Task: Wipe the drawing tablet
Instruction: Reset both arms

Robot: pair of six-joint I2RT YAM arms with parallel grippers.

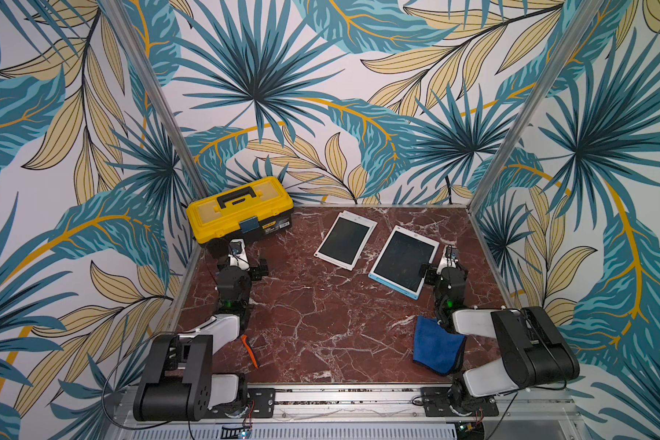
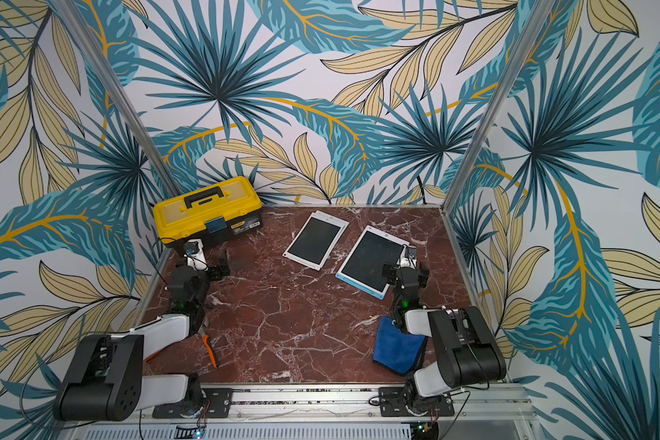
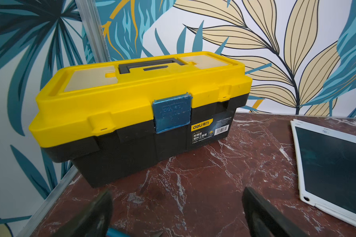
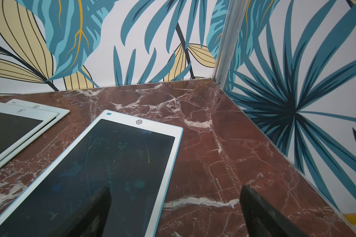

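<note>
Bench [image 1: 321,324]: red-brown marble with white veining, walled by leaf-print panels.

1. Blue-edged drawing tablet [image 1: 404,261]: flat on the bench, right of centre toward the back, set askew. The dark screen shows faint coloured scribbles in the right wrist view [image 4: 95,174].
2. White drawing tablets [image 1: 345,240]: two, one stacked on the other and slightly offset, just left of item 1 and apart from it.
3. Blue cloth [image 1: 435,348]: folded at the near right of the bench, partly under the right arm and just in front of the blue-edged tablet.
4. Yellow-and-black toolbox [image 1: 241,213]: back left corner, lid closed, blue latch down.
5. Orange-handled tool [image 1: 250,352]: near left, beside the left arm.
6. Left pincer [image 3: 177,190]: released, fingers spread wide and empty, over bare bench in front of the toolbox.
7. Right pincer [image 4: 176,187]: released and empty. It straddles the tablet's right edge, one finger over the screen and one over bare bench.
</note>
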